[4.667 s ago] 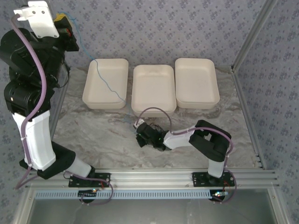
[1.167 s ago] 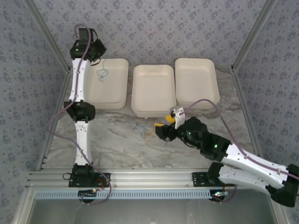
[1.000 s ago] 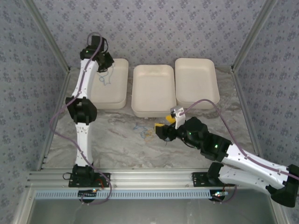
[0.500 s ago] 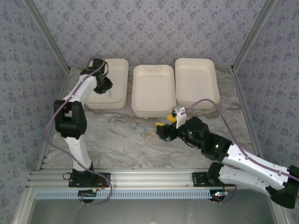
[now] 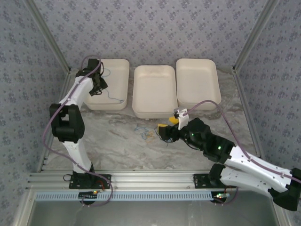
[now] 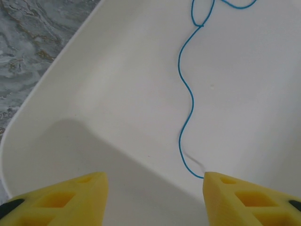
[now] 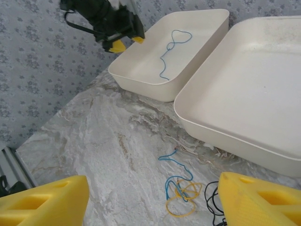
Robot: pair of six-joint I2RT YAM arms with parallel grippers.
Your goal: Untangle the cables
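Note:
One blue cable [image 6: 186, 106] lies loose in the left white tray [image 5: 120, 69], winding across its floor [image 7: 165, 55]. My left gripper [image 6: 155, 200] hangs open over that tray's left side, and the cable's end reaches its right fingertip [image 6: 221, 188]. Nothing sits between the jaws. On the table, a small tangle holds another blue cable [image 7: 175, 162], a yellow cable [image 7: 181, 200] and a black cable [image 7: 212, 201], in front of the middle tray [image 5: 155, 92]. My right gripper [image 7: 155, 207] stands open well above and beside this tangle [image 5: 143, 133], holding nothing.
A third white tray [image 5: 197, 84] sits at the back right. The left arm [image 5: 66, 122] rises along the table's left edge. Patterned walls close the back and sides. Bare marble surface [image 5: 108, 141] lies left of the tangle.
My left gripper has opened and let the blue cable drop into the left tray, moving toward the tray's left edge. The right gripper has risen and opened.

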